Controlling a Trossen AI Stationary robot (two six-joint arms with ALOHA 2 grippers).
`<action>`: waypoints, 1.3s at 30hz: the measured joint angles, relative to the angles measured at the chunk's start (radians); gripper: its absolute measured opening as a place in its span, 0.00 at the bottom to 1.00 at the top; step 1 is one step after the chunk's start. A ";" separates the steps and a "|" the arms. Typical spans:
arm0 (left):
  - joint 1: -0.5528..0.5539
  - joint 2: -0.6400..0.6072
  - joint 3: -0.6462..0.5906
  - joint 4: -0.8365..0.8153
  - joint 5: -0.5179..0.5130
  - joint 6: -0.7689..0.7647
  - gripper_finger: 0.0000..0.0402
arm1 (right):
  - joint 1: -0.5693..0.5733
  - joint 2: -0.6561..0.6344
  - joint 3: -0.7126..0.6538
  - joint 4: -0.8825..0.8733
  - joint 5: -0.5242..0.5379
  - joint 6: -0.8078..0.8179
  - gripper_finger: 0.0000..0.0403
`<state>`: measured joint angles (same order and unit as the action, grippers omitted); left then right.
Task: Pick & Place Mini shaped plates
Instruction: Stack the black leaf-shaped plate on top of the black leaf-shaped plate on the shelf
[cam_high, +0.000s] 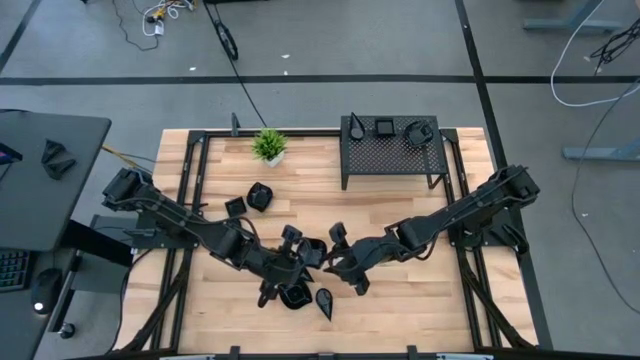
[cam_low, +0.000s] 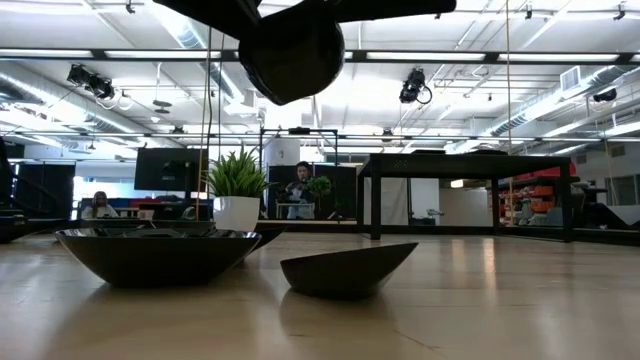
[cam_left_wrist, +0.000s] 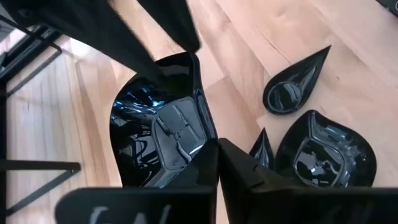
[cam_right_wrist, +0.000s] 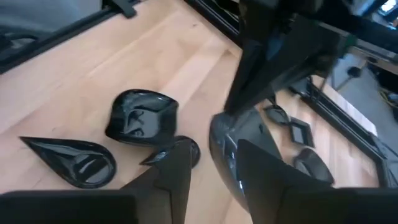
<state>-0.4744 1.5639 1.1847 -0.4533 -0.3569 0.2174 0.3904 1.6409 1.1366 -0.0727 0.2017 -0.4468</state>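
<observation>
Left gripper (cam_high: 281, 283): well above the front-centre of the table, fingers pinched tight on the rim of a glossy black squarish plate (cam_left_wrist: 163, 134); the left wrist view shows that plate lifted above the wood.
Right gripper (cam_high: 343, 262): just beside the left one, part-way open at the opposite rim of the same plate, as the right wrist view suggests; only the left claw holds it for now.
Loose plates near the grippers: a teardrop plate (cam_high: 325, 300) and a rounded plate (cam_left_wrist: 325, 149) lie on the wood just beside the held one.
Other plates: two small dishes (cam_high: 248, 200) sit left of centre, near the potted plant (cam_high: 269, 146).
Rack (cam_high: 392, 150): at the table's back right, three plates on top.
Step in hand: likely a handover or separating stacked plates, mid-pick.
Next move: one claw must release cleanly before the other carries the plate toward the rack; the glossy rim may slip.
</observation>
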 joint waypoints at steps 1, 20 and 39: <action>0.000 0.000 0.000 0.003 0.000 0.004 0.03 | 0.000 0.000 0.000 0.000 -0.006 -0.003 0.33; 0.000 0.001 0.000 0.041 -0.051 0.024 0.10 | 0.000 0.000 0.000 -0.012 -0.011 -0.027 0.03; 0.003 -0.039 0.001 0.087 -0.113 0.006 0.53 | 0.026 -0.042 -0.001 -0.284 0.143 0.020 0.01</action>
<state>-0.4717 1.5247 1.1858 -0.3667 -0.4702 0.2237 0.4165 1.5985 1.1355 -0.3569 0.3443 -0.4267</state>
